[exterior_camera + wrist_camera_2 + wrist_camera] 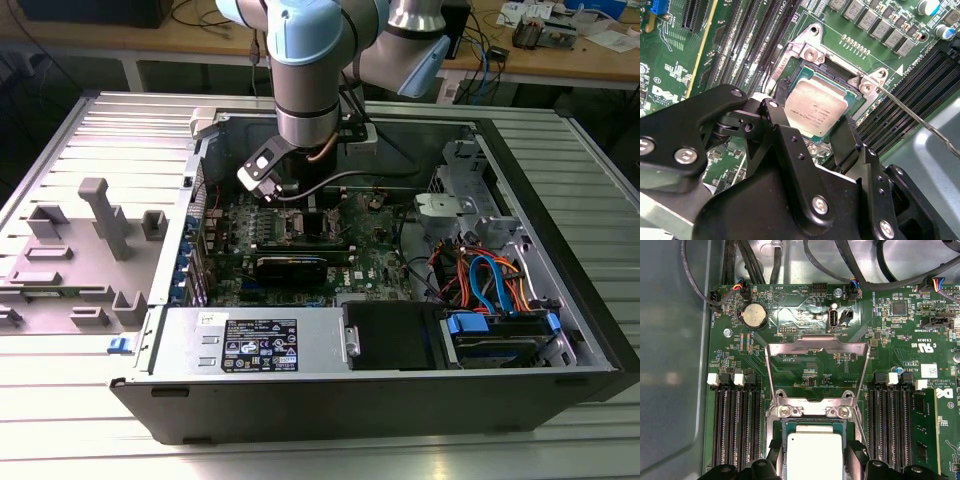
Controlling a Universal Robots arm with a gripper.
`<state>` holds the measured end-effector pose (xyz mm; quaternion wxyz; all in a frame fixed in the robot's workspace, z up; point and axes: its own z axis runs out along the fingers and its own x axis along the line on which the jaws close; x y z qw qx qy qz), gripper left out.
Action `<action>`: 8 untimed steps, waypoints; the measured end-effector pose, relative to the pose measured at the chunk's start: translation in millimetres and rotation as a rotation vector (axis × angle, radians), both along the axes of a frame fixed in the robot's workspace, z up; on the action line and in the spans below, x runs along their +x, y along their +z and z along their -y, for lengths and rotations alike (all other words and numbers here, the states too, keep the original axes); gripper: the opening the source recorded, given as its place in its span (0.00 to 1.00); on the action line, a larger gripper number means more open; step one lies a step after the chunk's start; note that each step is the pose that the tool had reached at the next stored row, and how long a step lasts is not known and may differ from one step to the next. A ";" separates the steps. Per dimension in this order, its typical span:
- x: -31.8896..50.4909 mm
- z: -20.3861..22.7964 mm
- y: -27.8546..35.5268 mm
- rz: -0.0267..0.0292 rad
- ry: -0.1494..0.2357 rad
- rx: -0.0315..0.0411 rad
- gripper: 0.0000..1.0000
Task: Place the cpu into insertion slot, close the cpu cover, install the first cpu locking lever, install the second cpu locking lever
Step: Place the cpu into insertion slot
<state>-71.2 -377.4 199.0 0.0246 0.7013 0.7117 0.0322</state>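
The cpu [816,106], a small square chip with a silver-grey top, lies level in the insertion slot [832,70], inside its silvery rim [810,411]. My gripper [812,117] hangs straight over it in both wrist views, a black finger [776,112] against each of two opposite edges of the cpu [815,455]. The cpu cover [817,346], a thin metal frame, stands swung up and open behind the slot. One thin wire locking lever [910,112] sticks out free to the side. In the exterior view the arm reaches down into the case, gripper [300,195] low over the motherboard.
Long black memory slots [735,425] flank the socket on both sides. A coin battery [754,316] and black cables [860,270] lie beyond the cover. A black graphics card [290,265], the power supply [250,340] and a drive bay with blue cables [490,285] crowd the case.
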 end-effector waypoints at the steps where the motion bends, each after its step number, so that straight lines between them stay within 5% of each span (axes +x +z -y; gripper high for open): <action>1: 0.0 0.0 0.0 0.0000 0.000 0.0000 0.62; 4: 0.0 0.1 0.3 -0.0002 0.000 -0.0012 0.69; 5: 0.2 -2.3 0.7 -0.0023 0.000 -0.0198 0.69; 6: 0.2 -2.3 0.7 -0.0025 0.000 -0.0199 0.60; 8: 0.2 -2.4 0.7 -0.0026 0.000 -0.0199 0.60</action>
